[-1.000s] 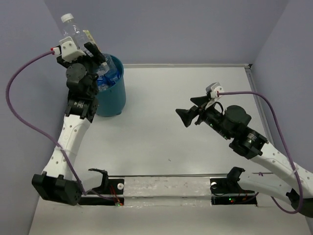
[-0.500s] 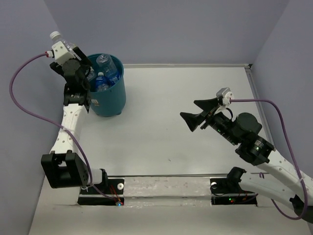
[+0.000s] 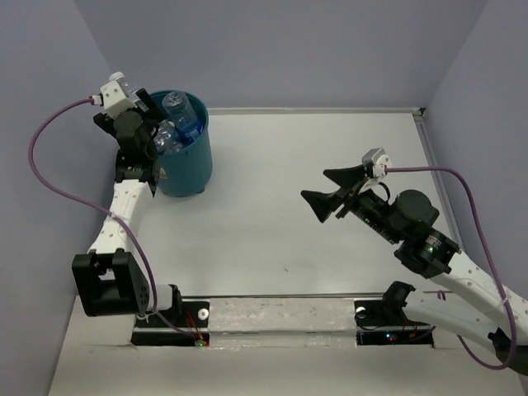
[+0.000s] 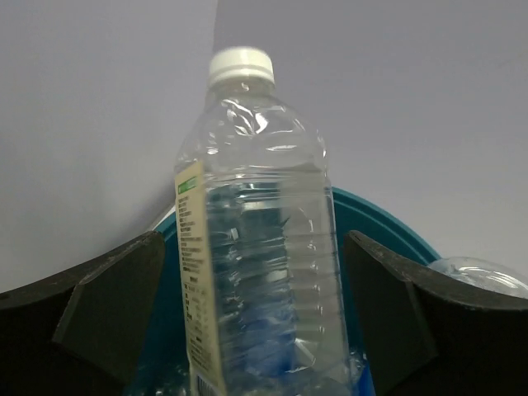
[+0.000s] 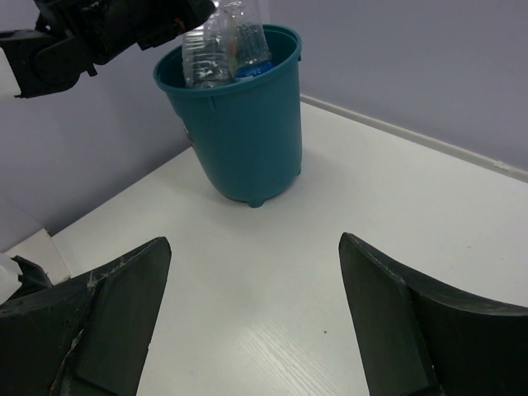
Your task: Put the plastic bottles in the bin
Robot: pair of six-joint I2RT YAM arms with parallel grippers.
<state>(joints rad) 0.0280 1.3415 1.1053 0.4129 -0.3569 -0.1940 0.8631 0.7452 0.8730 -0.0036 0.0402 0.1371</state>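
The teal bin (image 3: 188, 169) stands at the far left of the table and holds several plastic bottles (image 3: 180, 106). My left gripper (image 3: 153, 125) hangs at the bin's left rim, open. A clear bottle with a white cap (image 4: 264, 247) stands between its fingers (image 4: 115, 305) with a small gap on each side, its lower end inside the bin's rim (image 4: 388, 219). The right wrist view shows that bottle (image 5: 206, 51) sticking out of the bin (image 5: 247, 140). My right gripper (image 3: 318, 188) hovers open above mid-table with nothing in it, facing the bin (image 5: 254, 243).
Grey-violet walls close in behind the bin and on both sides. A raised ledge (image 3: 330, 110) runs along the table's far edge. The left arm's purple cable (image 3: 49, 177) loops out toward the left wall.
The left gripper has dropped from high above down to the bin's rim and its jaws have spread off the white-capped bottle. The right arm has barely shifted.
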